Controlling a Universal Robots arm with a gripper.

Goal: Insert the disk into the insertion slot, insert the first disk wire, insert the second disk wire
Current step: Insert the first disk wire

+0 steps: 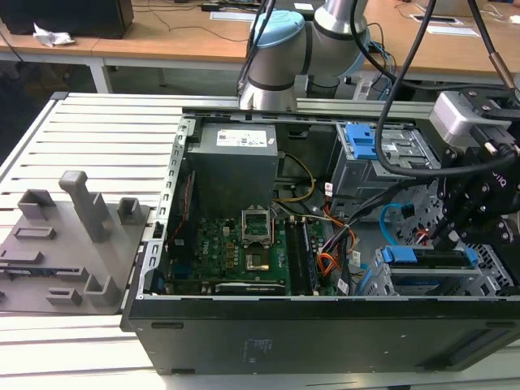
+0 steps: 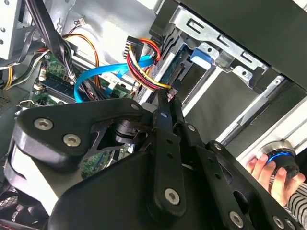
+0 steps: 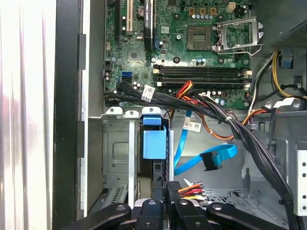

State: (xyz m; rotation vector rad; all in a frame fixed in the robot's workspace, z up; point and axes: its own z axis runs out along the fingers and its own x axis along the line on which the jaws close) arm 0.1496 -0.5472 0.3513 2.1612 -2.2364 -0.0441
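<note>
The disk (image 1: 435, 260), in its blue carrier (image 3: 154, 141), lies inside the insertion slot (image 1: 491, 272), the perforated silver cage at the case's front corner. My gripper (image 2: 168, 96) is shut on the small black plug of the first disk wire (image 2: 146, 79), whose red, orange and yellow leads trail beside the fingertips (image 3: 192, 191). The gripper (image 1: 449, 237) hangs just above the disk's inner end, close to the drive's edge (image 3: 169, 189). The second disk wire (image 3: 211, 158), a light-blue flat cable, loops loose beside the cage with its dark plug free (image 2: 93, 76) (image 1: 388, 213).
The open case (image 1: 325, 325) holds a green motherboard (image 1: 236, 248), a grey power supply (image 1: 236, 166) and a taller cage with a blue latch plate (image 1: 361, 142). A black cable bundle (image 3: 230, 124) crosses near the slot. A person's hand (image 2: 268, 167) rests on a blue-ringed knob. Grey fixtures (image 1: 73, 236) stand on the slatted table.
</note>
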